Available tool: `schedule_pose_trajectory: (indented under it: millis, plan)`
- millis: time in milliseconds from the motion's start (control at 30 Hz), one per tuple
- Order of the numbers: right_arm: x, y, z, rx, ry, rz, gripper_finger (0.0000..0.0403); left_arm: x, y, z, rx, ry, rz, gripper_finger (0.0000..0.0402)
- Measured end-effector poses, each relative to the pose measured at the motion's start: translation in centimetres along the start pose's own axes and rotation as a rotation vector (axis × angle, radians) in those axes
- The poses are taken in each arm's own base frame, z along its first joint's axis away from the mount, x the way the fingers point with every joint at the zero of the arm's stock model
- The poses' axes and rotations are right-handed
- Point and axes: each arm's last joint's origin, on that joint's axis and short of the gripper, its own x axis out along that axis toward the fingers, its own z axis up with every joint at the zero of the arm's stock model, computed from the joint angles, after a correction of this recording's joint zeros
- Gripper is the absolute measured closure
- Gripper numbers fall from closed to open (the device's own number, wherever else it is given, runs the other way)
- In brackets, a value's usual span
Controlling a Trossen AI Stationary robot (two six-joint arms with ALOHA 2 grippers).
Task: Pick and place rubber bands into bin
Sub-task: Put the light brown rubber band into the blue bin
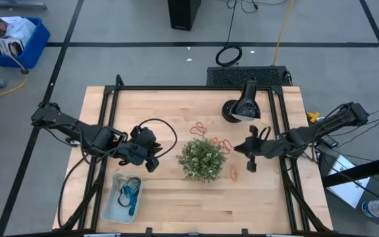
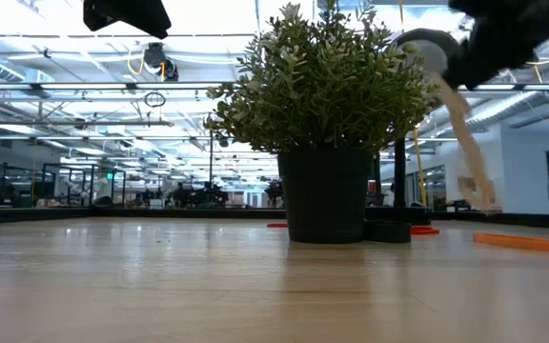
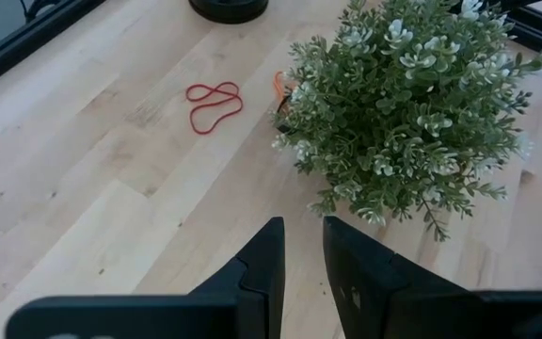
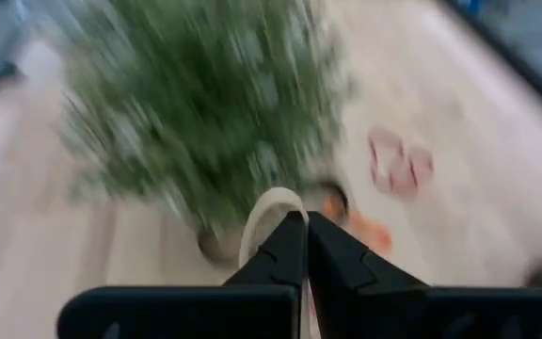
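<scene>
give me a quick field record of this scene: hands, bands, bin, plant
right hand: shut on a tan rubber band, raised beside the plant
left hand: fingers slightly apart, nothing held, left of the plant
loose bands: red loops behind the plant, orange ones on its right
bin: front left of the table, already holds some bands

In my right hand (image 4: 297, 226) a tan rubber band (image 4: 263, 218) is pinched between the closed fingers and hangs as a long pale loop, well above the bench. A red band (image 3: 214, 104) lies flat on the wood in a folded, pretzel-like shape behind the plant, and a few orange ones (image 1: 225, 143) rest close beside the pot. The bin (image 1: 112, 205), a pale blue shallow tray, sits near the bench's front left corner with blue and dark bands (image 1: 130, 191) piled inside.
</scene>
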Motion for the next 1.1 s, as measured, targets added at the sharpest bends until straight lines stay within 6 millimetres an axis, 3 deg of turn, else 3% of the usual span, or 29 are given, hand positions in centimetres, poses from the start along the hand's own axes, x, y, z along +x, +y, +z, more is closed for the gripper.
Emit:
schedule_pose_trajectory:
  millis: [200,567,900,1100]
  plan:
    - [-1.1,0.3,2.5,-0.108,-0.188,0.039,0.0402,0.0,0.0,0.0,0.000,-0.001,0.000,0.0321]
    - [-4.2,1.0,9.6,-0.216,-0.374,0.016,0.0403,0.0,0.0,0.2,-0.014,-0.023,0.008,0.0321]
    - [-2.8,3.4,14.7,-0.346,-0.386,-0.008,0.0403,-0.3,-1.6,2.0,0.023,-0.201,-0.137,0.0321]
    - [-1.8,4.9,17.6,-0.396,-0.409,-0.020,0.0403,-1.1,-3.1,3.9,0.049,-0.336,-0.380,0.0321]
